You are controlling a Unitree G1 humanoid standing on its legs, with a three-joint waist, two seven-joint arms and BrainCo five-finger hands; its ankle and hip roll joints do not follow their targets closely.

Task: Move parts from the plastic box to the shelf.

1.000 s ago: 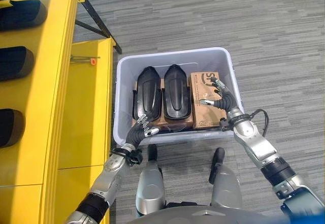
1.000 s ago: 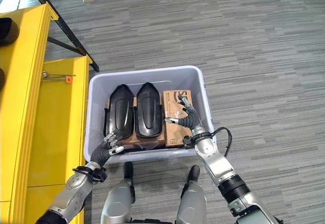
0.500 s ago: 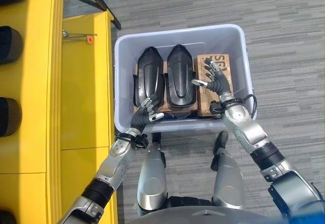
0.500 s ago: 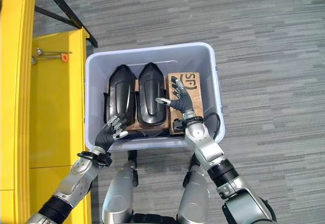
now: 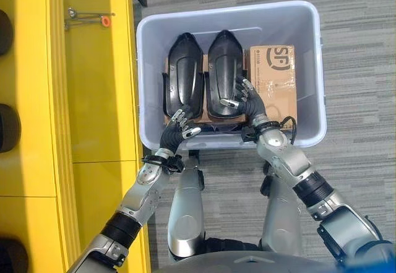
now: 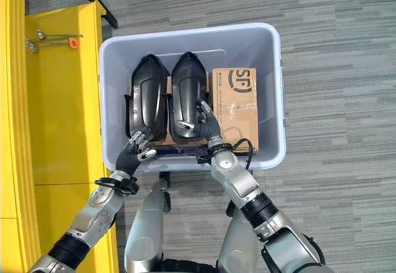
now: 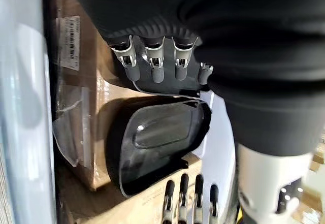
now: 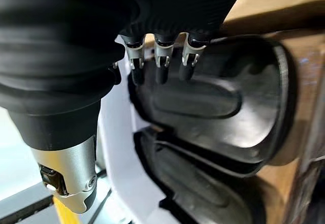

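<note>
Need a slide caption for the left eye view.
Both hands, left and right, reach into the plastic box toward two black parts.

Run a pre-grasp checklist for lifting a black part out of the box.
1. Two black parts in the box, side by side: ok.
2. Right hand over the near end of the right part, fingers relaxed: ok.
3. Left hand at the near end of the left part, open: ok.
4. Either hand closed on a part: not ok.
5. Cardboard box beside the right part, touching or apart: cannot tell.
6. Free spot on the yellow shelf: ok.
</note>
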